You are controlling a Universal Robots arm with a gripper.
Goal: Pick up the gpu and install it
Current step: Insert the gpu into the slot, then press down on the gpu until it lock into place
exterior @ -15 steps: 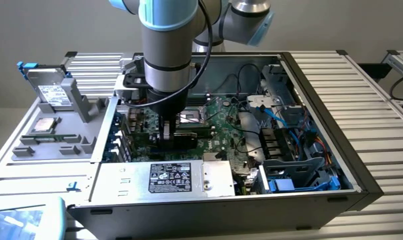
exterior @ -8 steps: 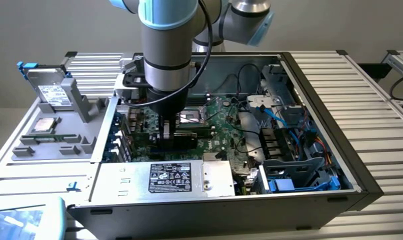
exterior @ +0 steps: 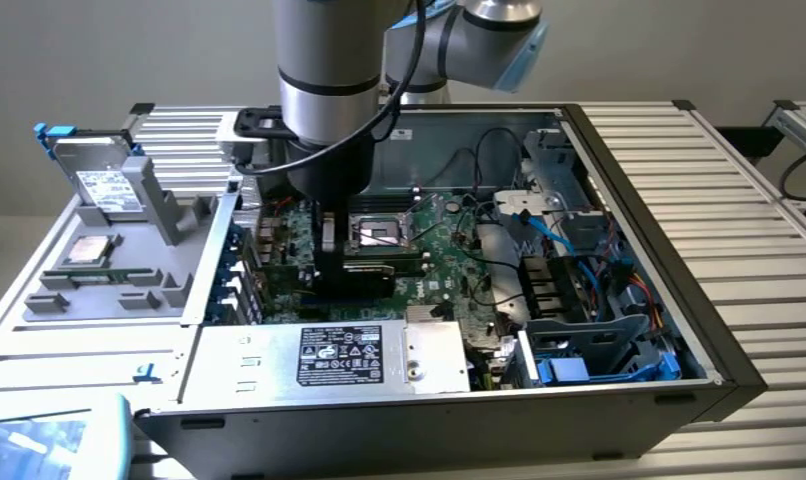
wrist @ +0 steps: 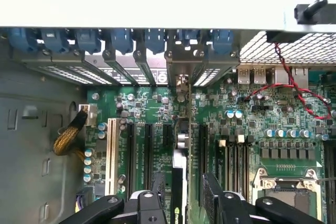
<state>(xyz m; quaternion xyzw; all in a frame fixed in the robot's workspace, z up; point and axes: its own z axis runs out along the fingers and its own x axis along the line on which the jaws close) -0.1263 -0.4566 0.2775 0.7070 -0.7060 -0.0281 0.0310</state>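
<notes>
Inspection of the open grey desktop computer case (exterior: 723, 330) finds the gpu (wrist: 180, 129), a thin flat expansion card seen edge-on with a black cooler edge and a silver end bracket, standing upright in a black slot of the green motherboard (wrist: 247, 119), its bracket reaching up to the row of rear slot openings with blue retaining clips (wrist: 152, 40). The gripper (wrist: 181, 192), a black two-fingered tool on the arm, sits directly above the card's near end. The fingers (wrist: 214, 192) stand well apart, one on each side of the card, with a visible gap between each pad and the card faces; nothing is clamped. In the exterior view the gripper (exterior: 343, 270) is low inside the case over the board, between the expansion-slot area and the metal processor socket (exterior: 376, 232). Judgement on handling: the card is light and stiff, but the circuit face and small components are fragile, and the cooler face may be smooth. The sound hold is across the two flat faces near the top edge, clear of the connector edge, with force applied straight down along the slot line only. Whether the card is fully seated cannot be told.
</notes>
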